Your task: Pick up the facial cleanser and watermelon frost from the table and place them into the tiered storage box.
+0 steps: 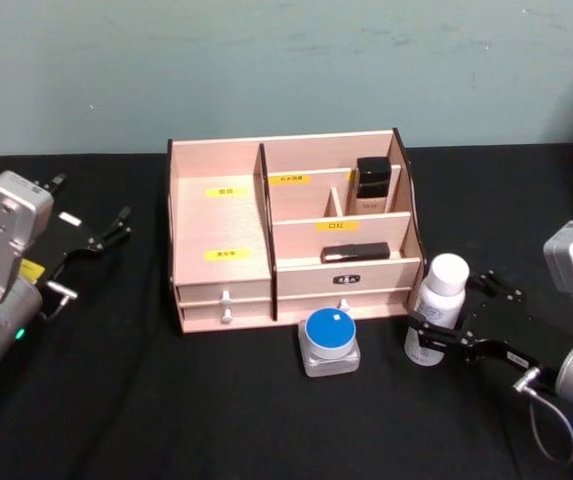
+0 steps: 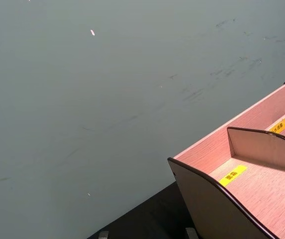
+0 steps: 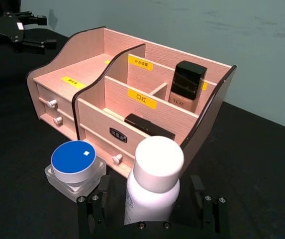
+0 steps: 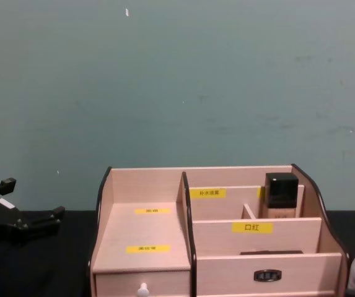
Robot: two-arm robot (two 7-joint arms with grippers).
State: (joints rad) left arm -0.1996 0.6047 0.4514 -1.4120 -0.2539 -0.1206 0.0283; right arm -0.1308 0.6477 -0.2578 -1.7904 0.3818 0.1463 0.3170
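The tiered storage box [image 1: 221, 215] stands mid-table, pale wood with yellow labels and three drawers; it also shows in the chest view [image 4: 146, 238] and in both wrist views [image 3: 82, 74] [image 2: 261, 199]. A white bottle with a white cap [image 1: 439, 305] [image 3: 152, 179] stands upright off the box's right front corner. My right gripper [image 1: 449, 310] [image 3: 152, 209] is open around it, one finger on each side. A small clear jar with a blue lid [image 1: 329, 338] [image 3: 75, 164] sits in front of the box. Which one is the facial cleanser and which the watermelon frost I cannot tell. My left gripper [image 1: 101, 235] [image 4: 31, 216] hovers open left of the box.
A dark square bottle [image 1: 372, 185] stands in the box's rear right compartment and a flat black item [image 1: 354, 253] lies in the tier below. The table is covered in black cloth [image 1: 166, 400], with a grey-green wall close behind the box.
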